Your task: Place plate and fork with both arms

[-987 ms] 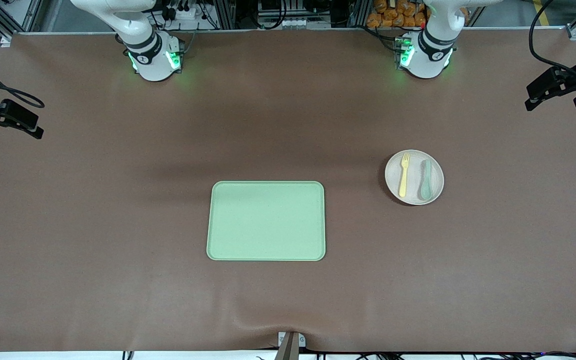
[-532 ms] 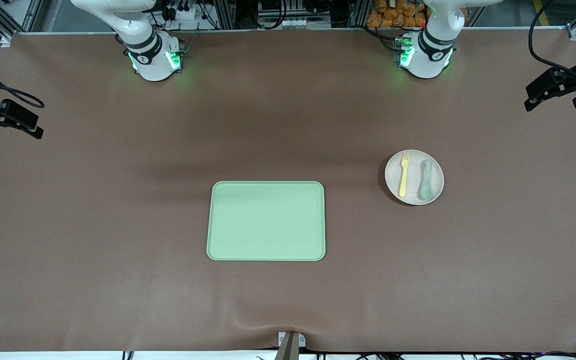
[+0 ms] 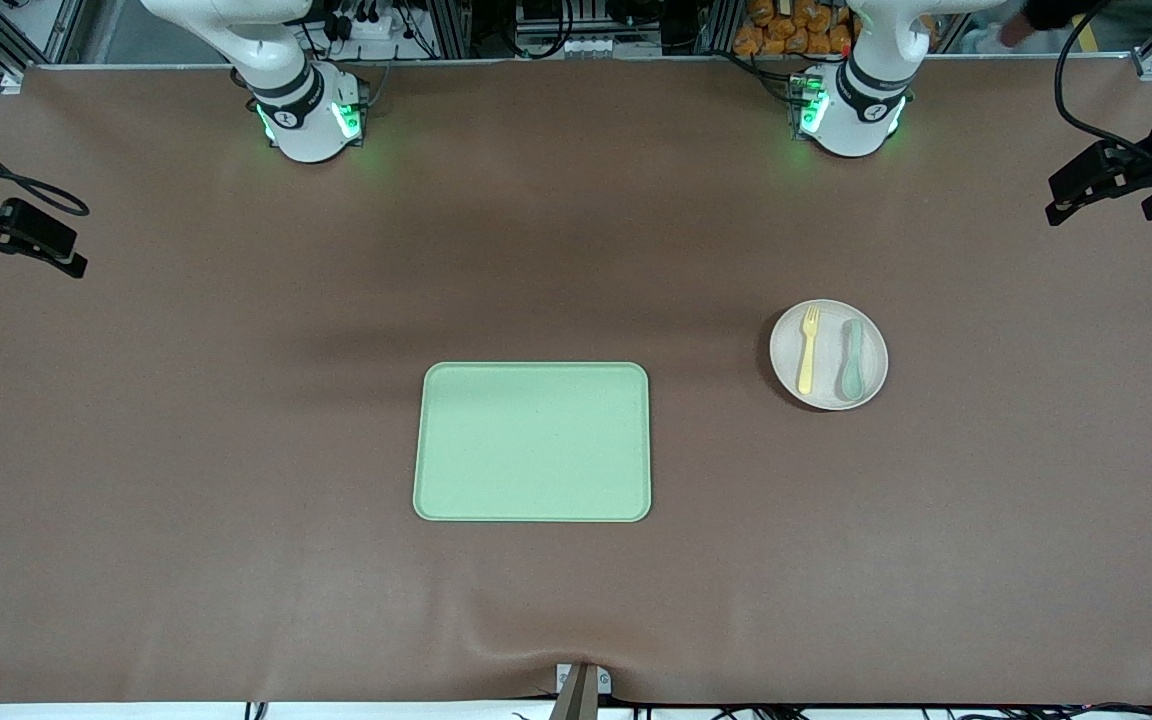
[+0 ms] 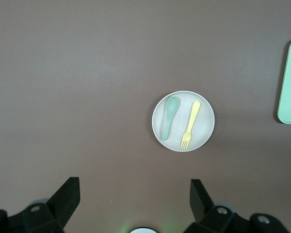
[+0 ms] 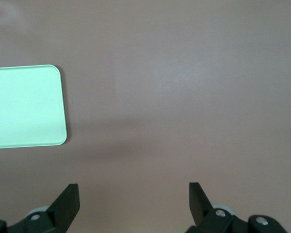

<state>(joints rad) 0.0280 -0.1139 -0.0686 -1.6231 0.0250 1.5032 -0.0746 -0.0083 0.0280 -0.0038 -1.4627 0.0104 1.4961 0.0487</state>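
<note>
The small pale plate (image 3: 828,388) lies on the brown table toward the left arm's end, beside the tray. On it lie the yellow fork (image 3: 808,350) and a grey-green spoon (image 3: 851,358), side by side. In the left wrist view the plate (image 4: 179,138), fork (image 4: 190,124) and spoon (image 4: 169,117) appear from high up. My left gripper (image 4: 134,189) hangs open and empty over bare table between its base and the plate. My right gripper (image 5: 133,191) is also open and empty, high over bare table beside the tray. Both grippers show in the front view.
A light green rectangular tray (image 3: 533,441) lies mid-table, nearer the front camera than the plate; the right wrist view shows its corner (image 5: 24,107). My black grippers (image 3: 11,235) (image 3: 1106,180) overhang both ends of the table. The table cover puckers at the near edge (image 3: 581,655).
Plate, fork, spoon and tray have not moved. A dark-sleeved hand has appeared at the top edge near the left arm's base, and my left gripper at that end shifted slightly.
</note>
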